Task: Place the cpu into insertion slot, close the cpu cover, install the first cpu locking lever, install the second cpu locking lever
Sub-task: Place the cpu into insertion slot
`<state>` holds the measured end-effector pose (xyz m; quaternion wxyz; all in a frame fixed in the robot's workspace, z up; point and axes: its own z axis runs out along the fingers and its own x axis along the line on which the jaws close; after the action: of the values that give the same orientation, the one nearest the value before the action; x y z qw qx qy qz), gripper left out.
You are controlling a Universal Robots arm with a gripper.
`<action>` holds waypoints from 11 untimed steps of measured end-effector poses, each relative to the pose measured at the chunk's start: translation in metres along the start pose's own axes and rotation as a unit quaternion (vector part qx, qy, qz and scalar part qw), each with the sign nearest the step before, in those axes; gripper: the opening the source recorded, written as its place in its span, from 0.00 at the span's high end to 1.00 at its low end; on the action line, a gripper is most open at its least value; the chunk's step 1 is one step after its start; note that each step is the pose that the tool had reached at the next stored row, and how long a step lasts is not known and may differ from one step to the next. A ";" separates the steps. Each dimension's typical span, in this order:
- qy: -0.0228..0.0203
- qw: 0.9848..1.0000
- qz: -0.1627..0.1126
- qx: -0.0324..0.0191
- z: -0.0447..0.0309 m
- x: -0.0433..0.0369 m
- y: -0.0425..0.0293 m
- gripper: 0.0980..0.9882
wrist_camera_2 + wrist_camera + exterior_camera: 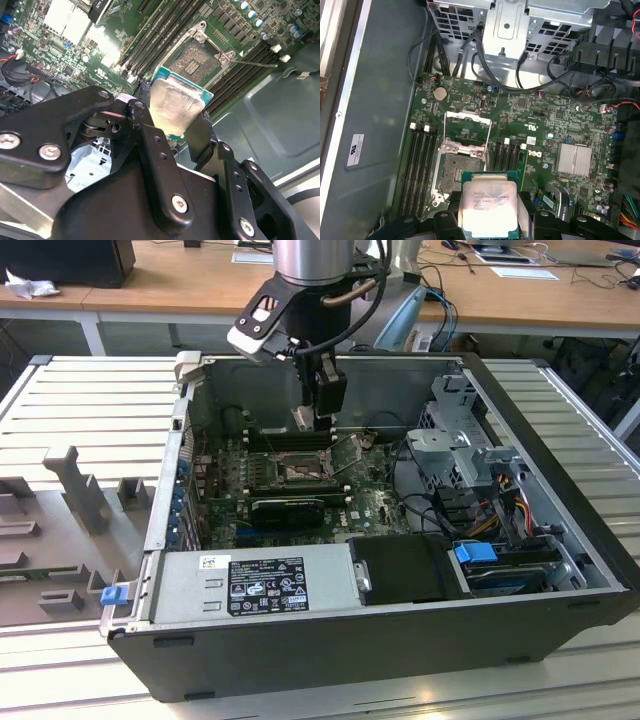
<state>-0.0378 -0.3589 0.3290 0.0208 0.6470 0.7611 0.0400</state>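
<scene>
One cpu (pixel 490 206), silver top up, is clamped between the two fingers (pixel 150 145) of the one hand (pixel 490 216). It hangs over the board, not yet in the one slot (pixel 456 172). In both wrist views the slot's contact field lies bare just past the chip's edge. One cover (pixel 465 148) stands swung open at the slot's far side. One thin lever (pixel 255 63) juts out beside the slot (pixel 195 59); I cannot make out a second. Memory slots (pixel 422 165) run in rows on both sides of the socket. One coin cell (pixel 440 92) and one finned heat sink (pixel 575 160) also sit on the board.

In the exterior view the one arm (pixel 312 260) reaches down into one open case (pixel 400 640), with the hand (pixel 318 418) low over the board. The case lies on a ribbed grey metal surface (pixel 80 410), with a grey fixture (pixel 70 490) at the exterior view's left. Wooden desks (pixel 150 285) stand behind.

The hand's black fingers hide parts of the cpu's sides in both wrist views. The drive cage (pixel 520 25) is cut off at the frame edge, and cables cover part of it.
</scene>
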 end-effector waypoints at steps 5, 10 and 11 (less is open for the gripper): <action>-0.001 1.000 0.010 0.000 0.0060 -0.0001 -0.0006 0.52; -0.003 1.000 0.028 0.000 0.0179 0.0001 -0.0015 0.52; -0.003 0.999 0.036 0.000 0.0190 0.0002 -0.0016 0.52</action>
<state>-0.0378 -0.3583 0.3099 0.0219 0.6738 0.7376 0.0387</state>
